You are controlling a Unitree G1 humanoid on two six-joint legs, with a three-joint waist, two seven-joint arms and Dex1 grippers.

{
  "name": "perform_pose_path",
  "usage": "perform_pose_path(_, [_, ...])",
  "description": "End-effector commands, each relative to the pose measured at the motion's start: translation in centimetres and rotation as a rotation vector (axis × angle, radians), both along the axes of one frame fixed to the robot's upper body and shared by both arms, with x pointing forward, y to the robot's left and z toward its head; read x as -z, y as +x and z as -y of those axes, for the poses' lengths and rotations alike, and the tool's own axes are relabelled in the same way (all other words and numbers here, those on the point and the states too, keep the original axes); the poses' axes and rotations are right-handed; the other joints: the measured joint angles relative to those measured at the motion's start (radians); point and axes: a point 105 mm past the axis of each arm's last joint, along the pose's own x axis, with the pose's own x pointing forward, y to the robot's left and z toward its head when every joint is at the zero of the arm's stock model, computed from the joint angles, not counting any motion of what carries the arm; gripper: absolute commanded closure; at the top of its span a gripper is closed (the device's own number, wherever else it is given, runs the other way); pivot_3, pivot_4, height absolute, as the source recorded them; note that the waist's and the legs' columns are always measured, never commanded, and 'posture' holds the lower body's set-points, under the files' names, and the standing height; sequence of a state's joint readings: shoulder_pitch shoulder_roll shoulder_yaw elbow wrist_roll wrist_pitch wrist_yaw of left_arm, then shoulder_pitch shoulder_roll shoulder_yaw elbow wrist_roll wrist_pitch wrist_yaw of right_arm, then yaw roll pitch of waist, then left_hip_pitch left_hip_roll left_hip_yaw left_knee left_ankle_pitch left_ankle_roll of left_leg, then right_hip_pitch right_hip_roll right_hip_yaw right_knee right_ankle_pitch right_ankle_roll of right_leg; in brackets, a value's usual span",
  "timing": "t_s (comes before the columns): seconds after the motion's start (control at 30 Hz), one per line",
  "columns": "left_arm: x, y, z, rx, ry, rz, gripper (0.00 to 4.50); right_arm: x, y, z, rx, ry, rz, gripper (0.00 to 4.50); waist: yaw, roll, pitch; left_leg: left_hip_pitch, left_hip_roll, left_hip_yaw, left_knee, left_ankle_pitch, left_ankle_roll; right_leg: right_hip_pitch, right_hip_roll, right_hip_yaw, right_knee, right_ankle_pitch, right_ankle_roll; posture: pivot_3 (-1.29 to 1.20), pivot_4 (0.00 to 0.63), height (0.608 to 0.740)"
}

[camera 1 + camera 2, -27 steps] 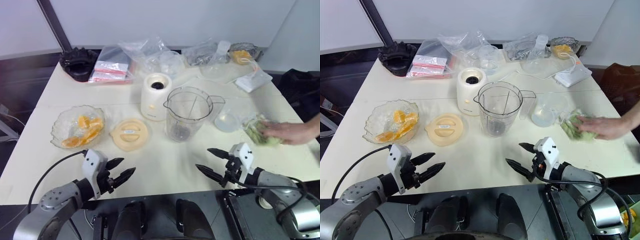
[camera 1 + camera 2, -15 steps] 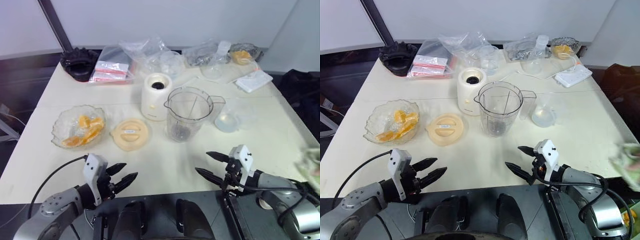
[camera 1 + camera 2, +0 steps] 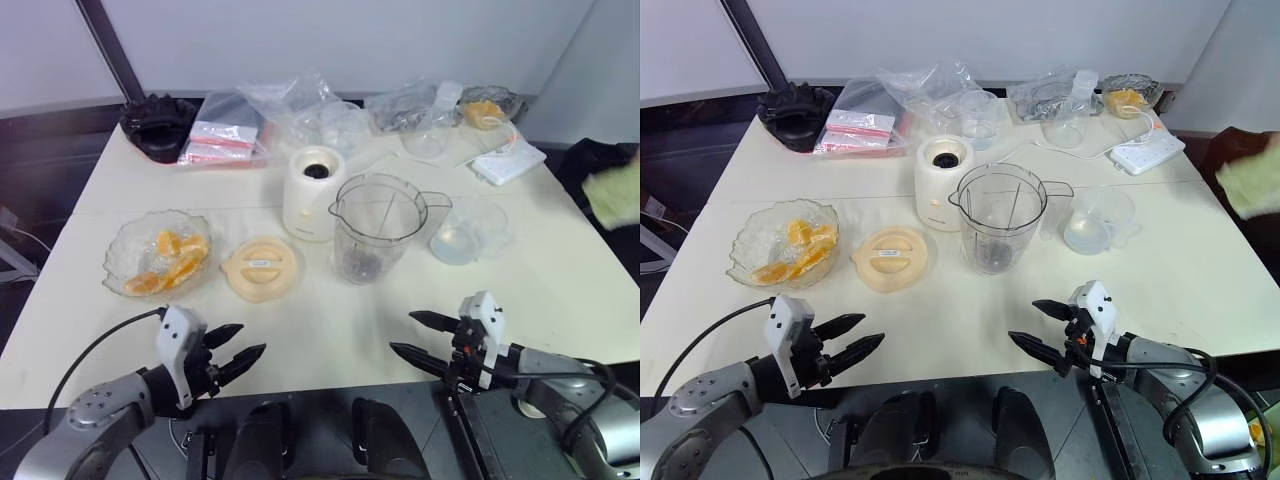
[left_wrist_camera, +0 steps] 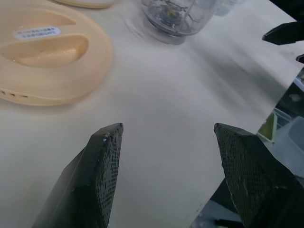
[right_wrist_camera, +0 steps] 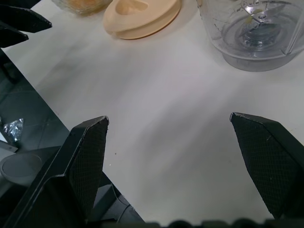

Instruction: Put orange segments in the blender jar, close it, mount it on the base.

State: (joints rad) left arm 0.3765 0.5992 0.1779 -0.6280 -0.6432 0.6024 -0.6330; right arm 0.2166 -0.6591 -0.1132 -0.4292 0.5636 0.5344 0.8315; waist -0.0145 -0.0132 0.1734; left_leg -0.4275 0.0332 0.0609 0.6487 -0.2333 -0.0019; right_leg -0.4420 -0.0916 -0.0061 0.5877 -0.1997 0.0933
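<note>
The orange segments [image 3: 165, 264] lie in a clear glass bowl [image 3: 122, 250] on the left of the cream table. The blender jar [image 3: 376, 229] stands upright and uncovered at the centre, its blade hub showing in the right wrist view [image 5: 256, 33]. Just behind and left of it is the base [image 3: 313, 193], with its dark socket on top. My left gripper [image 3: 252, 338] hovers open and holding nothing over the table's front edge, left of centre. My right gripper [image 3: 401, 332] is open and holds nothing at the front edge, right of centre. Both are well short of the jar.
A pale orange lid [image 3: 260, 268] lies flat between the bowl and the jar. A small clear cup [image 3: 462, 232] stands right of the jar. Plastic bags [image 3: 290, 105], a black ridged object [image 3: 157, 122] and a white power strip [image 3: 508, 160] line the back. A person's hand with a greenish bundle [image 3: 615, 195] is at the right edge.
The person's hand has lifted the greenish bundle off the table's right side and carried it away to the right edge. My right gripper has drawn back a little toward the front edge.
</note>
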Motion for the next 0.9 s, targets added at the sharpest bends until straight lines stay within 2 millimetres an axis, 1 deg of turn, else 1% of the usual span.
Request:
perform_pose_path(0.03, [-1.1, 0.6, -0.1, 0.005, -0.001, 0.041, 1.32, -1.4, 0.1, 0.1, -0.003, -0.009, 0.064, 0.21, 0.002, 0.0, 0.0, 0.0, 0.0, 0.0, 0.0, 0.0, 0.0, 0.0, 0.0, 0.0, 0.0, 0.0, 0.0, 0.0, 0.15, 0.74])
perform_pose_path(0.13, [-1.0, 0.6, 0.1, 0.02, 0.006, 0.04, 1.32, -1.4, 0.1, 0.2, 0.001, -0.013, 0.067, 0.21, 0.001, 0.0, 0.0, 0.0, 0.0, 0.0, 0.0, 0.0, 0.0, 0.0, 0.0, 0.0, -0.001, 0.0, 0.0, 0.0, 0.15, 0.74])
perform_pose_path(0.2, [-0.9, 0.9, 0.1, 0.001, 0.032, 0.033, 1.32, -1.4, 0.1, 0.3, 0.006, -0.018, 0.069, 0.21, 0.001, 0.0, 0.0, 0.0, 0.0, 0.001, -0.001, 0.0, 0.0, 0.0, 0.0, 0.0, -0.001, 0.0, 0.0, 0.0, 0.15, 0.74])
perform_pose_path(0.23, [-1.4, 1.4, 0.0, -0.01, 0.025, 0.036, 1.32, -1.4, 0.1, 0.6, 0.012, -0.022, 0.064, 0.21, 0.001, 0.0, 0.0, 0.0, 0.0, 0.001, -0.001, 0.0, 0.0, 0.001, 0.0, 0.0, -0.001, 0.0, 0.0, 0.0, 0.15, 0.74])
perform_pose_path(0.3, [-3.4, 2.5, -0.2, -0.002, 0.044, 0.087, 1.32, -1.6, -0.1, 1.3, 0.002, -0.039, 0.045, 0.21, 0.007, 0.0, 0.0, 0.0, 0.0, 0.001, -0.001, 0.0, 0.0, 0.002, 0.0, 0.0, 0.0, 0.0, 0.0, 0.0, 0.15, 0.74])
perform_pose_path(0.33, [-4.5, 3.1, -0.6, 0.0, 0.069, 0.106, 1.32, -1.9, -0.1, 1.6, -0.007, -0.047, 0.039, 0.21, 0.007, -0.001, 0.0, 0.0, 0.0, 0.0, 0.0, 0.0, 0.001, 0.002, 0.001, 0.0, 0.001, 0.0, 0.0, 0.0, 0.15, 0.74])
perform_pose_path(0.37, [-5.3, 3.9, -1.2, 0.013, 0.141, 0.106, 1.32, -2.5, -0.2, 1.6, -0.024, -0.044, 0.039, 0.21, 0.008, -0.001, 0.0, 0.0, 0.0, -0.001, 0.001, 0.0, 0.001, 0.001, 0.001, 0.0, 0.001, 0.0, 0.0, 0.0, 0.15, 0.74])
perform_pose_path(0.43, [-6.6, 5.4, -2.8, 0.01, 0.28, 0.083, 1.32, -3.8, -0.2, 0.9, -0.073, -0.022, 0.046, 0.21, 0.006, -0.001, 0.0, 0.0, -0.001, -0.001, 0.002, 0.0, 0.001, 0.002, 0.003, 0.0, 0.001, 0.0, 0.0, 0.0, 0.15, 0.74])
perform_pose_path(0.47, [-7.4, 6.0, -3.5, 0.008, 0.322, 0.08, 1.32, -4.3, -0.2, 0.4, -0.099, -0.008, 0.049, 0.21, 0.005, -0.001, 0.0, 0.0, 0.0, -0.001, 0.002, 0.0, 0.0, 0.002, 0.004, 0.0, -0.001, 0.0, 0.0, 0.0, 0.15, 0.74])
perform_pose_path(0.5, [-8.5, 6.9, -4.1, -0.001, 0.353, 0.084, 1.32, -4.9, -0.3, -0.5, -0.134, 0.005, 0.056, 0.21, 0.001, -0.002, 0.001, 0.001, 0.0, -0.001, 0.002, 0.0, 0.001, 0.006, 0.004, 0.0, 0.0, 0.0, 0.0, 0.0, 0.15, 0.74])
perform_pose_path(0.6, [-10.7, 8.9, -5.6, -0.028, 0.479, 0.096, 1.32, -5.8, -1.0, -2.7, -0.218, 0.037, 0.04, 0.21, -0.002, -0.002, 0.001, 0.001, 0.0, -0.001, 0.001, 0.0, 0.001, 0.005, 0.005, 0.0, -0.001, 0.0, 0.001, 0.0, 0.15, 0.74])
perform_pose_path(0.67, [-10.9, 10.6, -7.8, -0.116, 0.619, 0.08, 1.32, -6.1, -1.6, -4.1, -0.266, 0.045, 0.036, 0.21, 0.002, -0.003, 0.001, 0.001, -0.001, 0.0, -0.001, 0.001, 0.002, 0.004, 0.004, 0.0, 0.0, 0.001, -0.001, 0.0, 0.15, 0.74])
perform_pose_path(0.73, [-10.6, 11.6, -9.7, -0.164, 0.724, 0.037, 1.32, -6.3, -1.9, -5.2, -0.293, 0.048, 0.043, 0.21, 0.005, -0.004, 0.002, 0.001, -0.002, 0.001, -0.001, 0.0, 0.001, 0.002, 0.005, 0.0, 0.002, 0.002, -0.002, 0.0, 0.15, 0.74])
perform_pose_path(0.8, [-9.8, 12.5, -10.9, -0.19, 0.786, -0.017, 1.32, -6.7, -2.0, -5.8, -0.305, 0.055, 0.052, 0.21, 0.007, -0.006, 0.003, 0.0, -0.002, 0.002, -0.002, -0.001, 0.0, 0.001, 0.005, 0.0, 0.004, 0.0, 0.001, 0.0, 0.15, 0.74])
perform_pose_path(0.9, [-9.0, 14.0, -12.1, -0.232, 0.831, -0.054, 1.32, -7.2, -2.1, -6.4, -0.323, 0.052, 0.065, 0.21, 0.011, -0.01, 0.005, 0.0, -0.002, 0.003, -0.002, -0.001, 0.0, 0.0, 0.005, 0.0, 0.007, -0.001, 0.002, 0.0, 0.15, 0.74])
